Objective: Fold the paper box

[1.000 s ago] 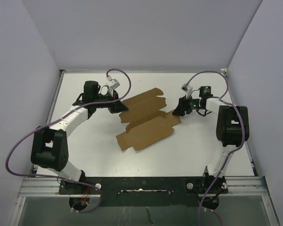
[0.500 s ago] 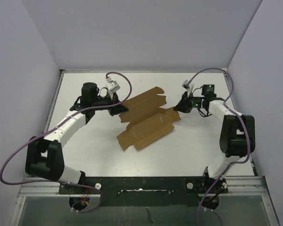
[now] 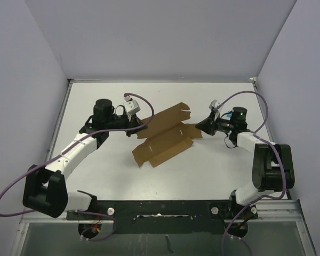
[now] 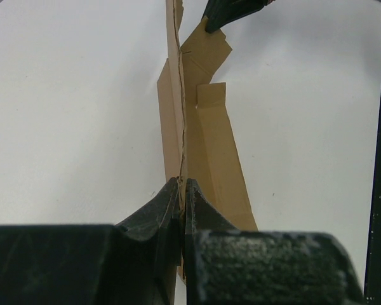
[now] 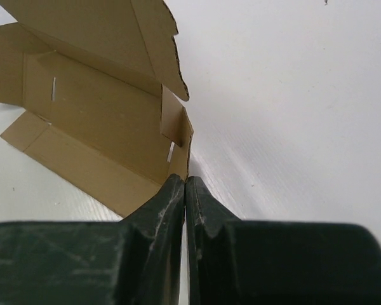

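The paper box is held at both ends.
Left gripper clamped on the box's left edge; right gripper pinched shut on its right corner flap.

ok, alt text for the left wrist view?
The left gripper is clamped shut on the near edge of the paper box, a brown cardboard sheet running away across the white table. The right gripper meets its far end.

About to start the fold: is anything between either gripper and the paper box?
Nothing visible. The left gripper is shut on the left edge of the paper box, and the right gripper is shut on its right flap. Both are in direct contact, and no other object lies against it.
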